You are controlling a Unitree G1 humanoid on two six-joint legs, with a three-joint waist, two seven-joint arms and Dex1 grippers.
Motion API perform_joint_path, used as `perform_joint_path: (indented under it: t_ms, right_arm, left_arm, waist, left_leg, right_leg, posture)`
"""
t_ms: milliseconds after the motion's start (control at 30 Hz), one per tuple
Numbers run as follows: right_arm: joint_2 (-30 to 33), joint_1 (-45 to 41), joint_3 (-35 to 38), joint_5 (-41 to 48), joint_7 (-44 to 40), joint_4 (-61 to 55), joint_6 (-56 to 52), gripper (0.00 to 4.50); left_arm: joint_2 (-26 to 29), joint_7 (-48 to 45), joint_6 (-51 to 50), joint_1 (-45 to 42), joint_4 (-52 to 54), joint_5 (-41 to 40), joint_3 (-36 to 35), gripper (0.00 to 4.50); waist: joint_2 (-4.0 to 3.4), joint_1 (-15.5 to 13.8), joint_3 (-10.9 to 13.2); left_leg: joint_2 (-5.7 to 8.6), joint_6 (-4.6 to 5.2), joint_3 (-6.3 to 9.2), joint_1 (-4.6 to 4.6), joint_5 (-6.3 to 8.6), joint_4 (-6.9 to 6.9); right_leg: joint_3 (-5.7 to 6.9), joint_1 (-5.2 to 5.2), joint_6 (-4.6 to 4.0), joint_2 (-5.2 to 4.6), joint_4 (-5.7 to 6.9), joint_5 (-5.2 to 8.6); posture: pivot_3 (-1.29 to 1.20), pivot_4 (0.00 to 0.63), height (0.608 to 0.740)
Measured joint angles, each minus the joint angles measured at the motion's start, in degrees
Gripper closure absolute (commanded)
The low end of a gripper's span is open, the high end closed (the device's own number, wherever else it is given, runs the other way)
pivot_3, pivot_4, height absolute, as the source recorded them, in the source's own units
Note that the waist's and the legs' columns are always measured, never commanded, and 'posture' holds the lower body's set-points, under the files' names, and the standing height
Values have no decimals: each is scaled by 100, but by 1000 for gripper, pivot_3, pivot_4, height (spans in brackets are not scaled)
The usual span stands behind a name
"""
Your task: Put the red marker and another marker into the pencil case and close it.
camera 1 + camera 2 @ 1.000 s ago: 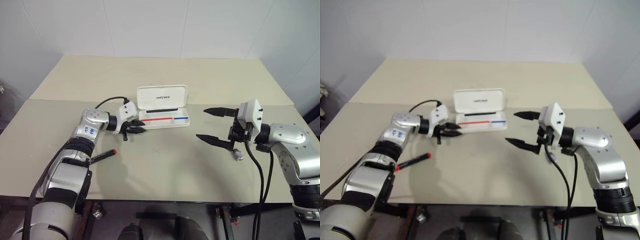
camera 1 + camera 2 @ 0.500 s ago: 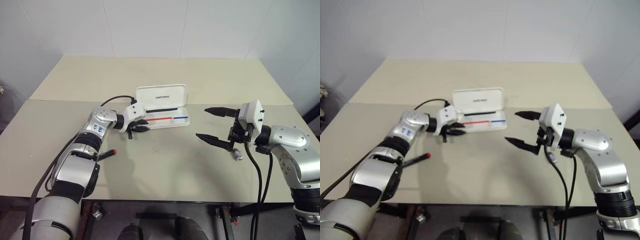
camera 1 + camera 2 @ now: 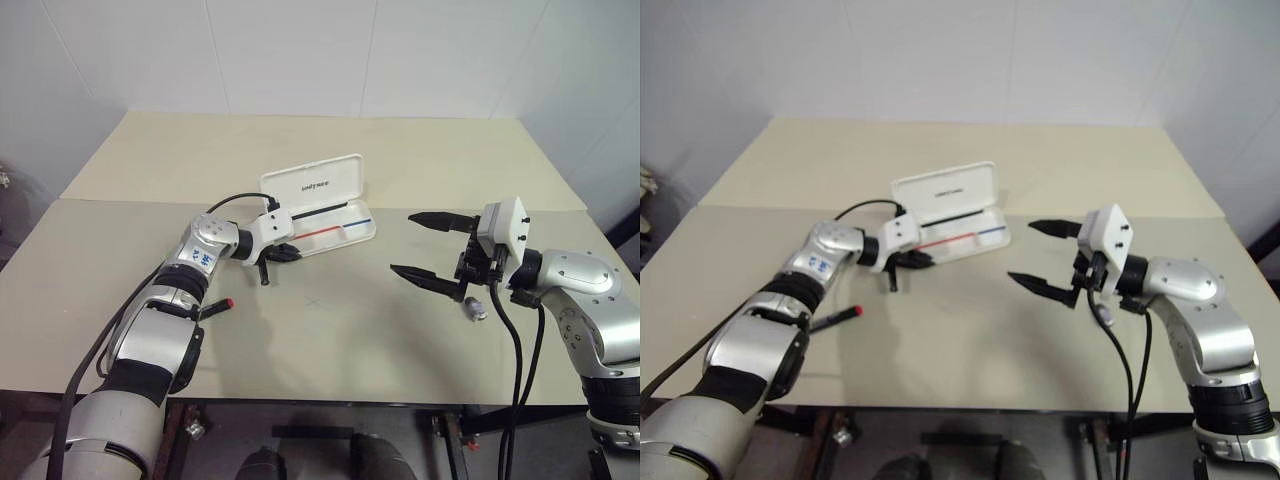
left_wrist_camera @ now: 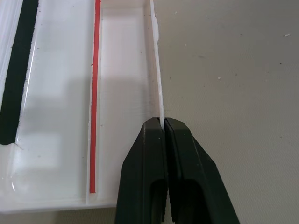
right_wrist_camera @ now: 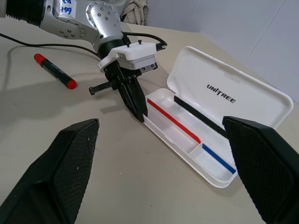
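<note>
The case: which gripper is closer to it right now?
Left. The left gripper is shut on the front wall of the case; the right gripper hangs open, apart from it.

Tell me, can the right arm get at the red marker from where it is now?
Probably not easily. The red marker lies close beside the left arm, whose left gripper is shut on the pencil case wall.

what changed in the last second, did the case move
Yes. The left gripper closed onto the front wall of the pencil case and swung the case round, so it now lies skewed on the table. The right gripper stayed open and hovering; the red marker lay untouched.
</note>
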State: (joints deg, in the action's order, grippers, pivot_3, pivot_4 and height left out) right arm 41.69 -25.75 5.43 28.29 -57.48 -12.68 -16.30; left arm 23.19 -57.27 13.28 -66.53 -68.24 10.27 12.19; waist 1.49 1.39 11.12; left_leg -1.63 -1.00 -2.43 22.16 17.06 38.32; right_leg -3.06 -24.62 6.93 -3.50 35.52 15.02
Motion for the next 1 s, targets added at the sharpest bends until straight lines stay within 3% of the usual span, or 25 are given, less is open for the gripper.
perform_joint_path:
  t_ms: [300, 500, 1000]
  right_arm:
    - [20, -43, -2, 5, -45, 25, -18, 0]
    - [124, -55, 1, 5, -172, 170, -50, 0]
    - [834, 865, 684, 248, -429, -111, -357, 0]
  left_arm:
    - [341, -751, 516, 262, 521, -105, -32, 4483]
    - [694, -1474, 384, 796, 1852, -387, -90, 4483]
    - [611, -1761, -2270, 2504, 5809, -908, 259, 4483]
  waist:
    - [0, 5, 0]
    - [0, 4, 0]
    - [0, 16, 0]
  left_leg:
    - [-2, 0, -1, 6, 0, -9]
    - [-2, 1, -1, 7, 1, -7]
    - [-3, 2, 1, -1, 1, 0]
  right_leg:
    - [2, -7, 0, 0, -5, 0]
    - [0, -6, 0, -2, -7, 0]
    - [-9, -2, -1, 1, 0, 1]
  posture:
    - [0, 150, 740]
    - [0, 150, 740]
    - [0, 150, 740]
